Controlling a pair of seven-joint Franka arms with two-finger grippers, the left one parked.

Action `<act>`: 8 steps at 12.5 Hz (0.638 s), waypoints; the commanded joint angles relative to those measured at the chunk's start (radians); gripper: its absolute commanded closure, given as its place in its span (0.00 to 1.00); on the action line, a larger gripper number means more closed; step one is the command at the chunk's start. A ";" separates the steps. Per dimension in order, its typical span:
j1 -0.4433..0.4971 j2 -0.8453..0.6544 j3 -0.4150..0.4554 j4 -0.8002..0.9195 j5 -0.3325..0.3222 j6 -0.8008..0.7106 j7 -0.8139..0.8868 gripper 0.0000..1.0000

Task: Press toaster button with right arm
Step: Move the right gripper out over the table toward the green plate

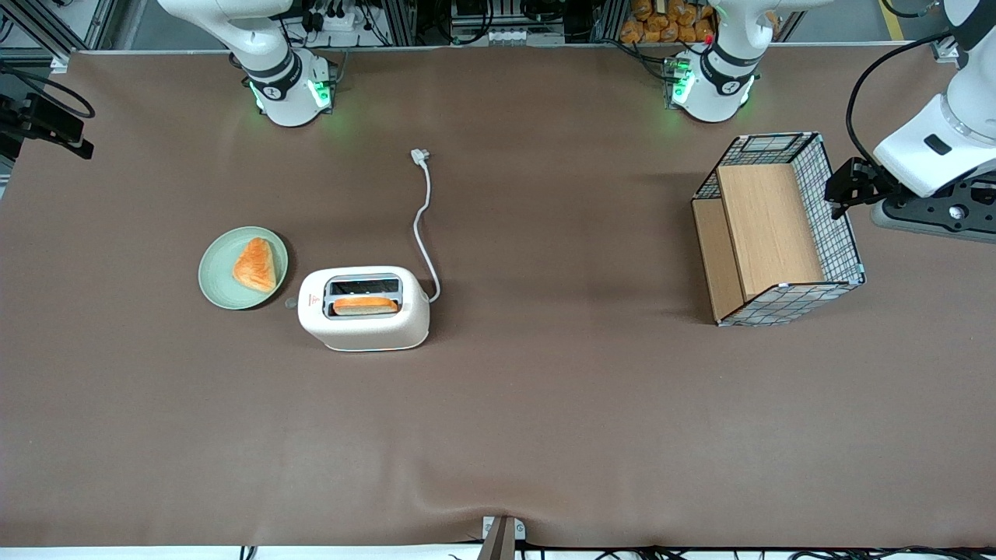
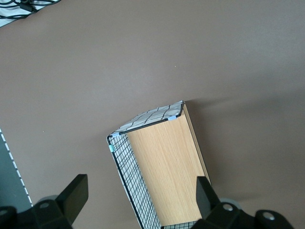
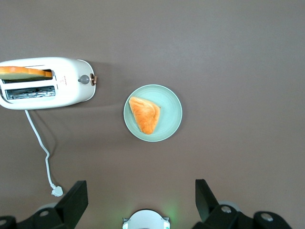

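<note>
The gripper (image 3: 138, 202) hangs high above the tabletop (image 1: 545, 404), fingers spread wide and empty, well clear of the toaster (image 3: 45, 83) and its toaster button (image 3: 92, 79).

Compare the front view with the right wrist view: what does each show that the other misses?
Only the front view: the wire-mesh basket with wooden panels, toward the parked arm's end. Both: the right arm's black gripper, open, high above the table; the cream-white toaster, its small grey button, the pale green plate holding an orange pastry.
</note>
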 commanded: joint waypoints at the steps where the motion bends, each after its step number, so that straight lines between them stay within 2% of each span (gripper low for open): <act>1: -0.003 0.011 0.000 0.024 0.027 -0.008 -0.047 0.00; 5: -0.003 0.014 0.000 0.023 0.027 0.012 -0.048 0.00; 8: -0.008 0.037 0.000 0.018 0.053 0.026 -0.049 0.00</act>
